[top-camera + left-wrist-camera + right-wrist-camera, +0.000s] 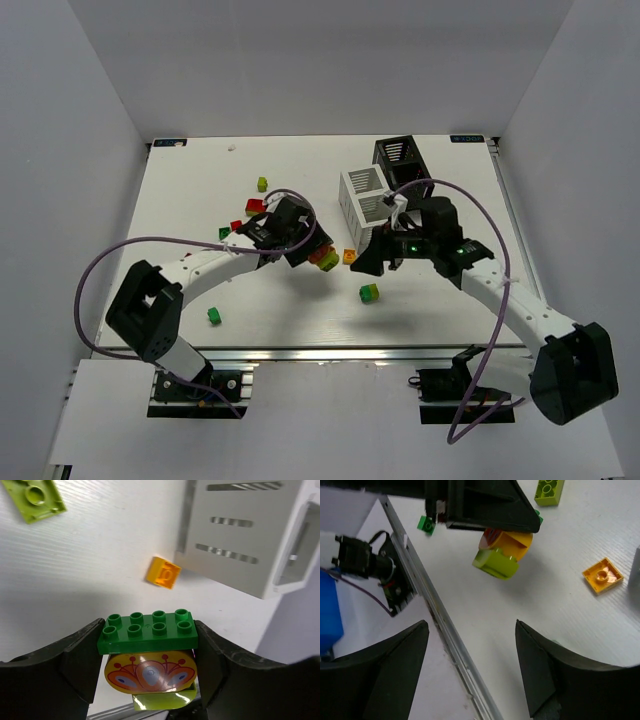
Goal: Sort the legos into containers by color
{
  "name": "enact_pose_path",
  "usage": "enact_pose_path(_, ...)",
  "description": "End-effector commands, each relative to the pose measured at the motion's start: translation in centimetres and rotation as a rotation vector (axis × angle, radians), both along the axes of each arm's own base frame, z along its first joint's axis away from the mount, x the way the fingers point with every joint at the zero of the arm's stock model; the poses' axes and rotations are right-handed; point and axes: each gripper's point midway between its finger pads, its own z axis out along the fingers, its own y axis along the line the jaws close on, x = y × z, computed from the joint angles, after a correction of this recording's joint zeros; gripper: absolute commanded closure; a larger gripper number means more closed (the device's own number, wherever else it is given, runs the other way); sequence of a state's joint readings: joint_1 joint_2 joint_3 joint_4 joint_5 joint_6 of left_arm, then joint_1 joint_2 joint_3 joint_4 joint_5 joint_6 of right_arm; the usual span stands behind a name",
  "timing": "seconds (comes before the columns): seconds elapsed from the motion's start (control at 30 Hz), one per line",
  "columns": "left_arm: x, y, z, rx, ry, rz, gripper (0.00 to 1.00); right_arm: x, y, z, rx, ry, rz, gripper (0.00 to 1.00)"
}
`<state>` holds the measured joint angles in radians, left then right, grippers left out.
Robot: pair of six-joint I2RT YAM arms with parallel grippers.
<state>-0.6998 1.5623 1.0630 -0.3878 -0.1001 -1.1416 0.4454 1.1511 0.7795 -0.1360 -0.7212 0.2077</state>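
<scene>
My left gripper (318, 255) is shut on a small stack of legos: a green brick (147, 630) on top, a yellow rounded piece with an orange print (150, 672) under it and a lime piece (160, 700) at the bottom. The stack hangs above the table, left of the white container (365, 200), as the right wrist view confirms (502, 550). An orange brick (163, 572) lies between the stack and that container. The black container (400, 158) stands behind the white one. My right gripper (470, 670) is open and holds nothing, just right of the stack (372, 262).
Loose legos lie around: a lime brick (262, 183), a red one (255, 207), a green one (214, 315), and a lime-green one (369, 293) near the right gripper. The table's metal front rail (435, 610) runs along the near edge.
</scene>
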Motion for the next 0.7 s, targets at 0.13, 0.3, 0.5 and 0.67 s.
enact_pose_path(0.13, 0.2, -2.4, 4.6, -0.2, -0.065, 0.025, 0.78, 3.8, 3.5, 3.3, 0.073, 0.095, -0.222, 0.23)
enact_pose_path(0.3, 0.1, -3.0, 5.3, -0.231, -0.07, 0.022, 0.79, 4.2, 4.6, 2.6, 0.052, 0.083, -0.248, 0.22)
enact_pose_path(0.5, -0.1, -3.5, 5.9, -0.268, -0.074, 0.014, 0.79, 5.6, 4.3, 1.6, 0.011, 0.065, -0.309, 0.22)
enact_pose_path(0.67, -0.2, -4.1, 6.4, -0.303, -0.073, 0.006, 0.79, 6.5, 4.8, 1.6, 0.013, 0.048, -0.319, 0.23)
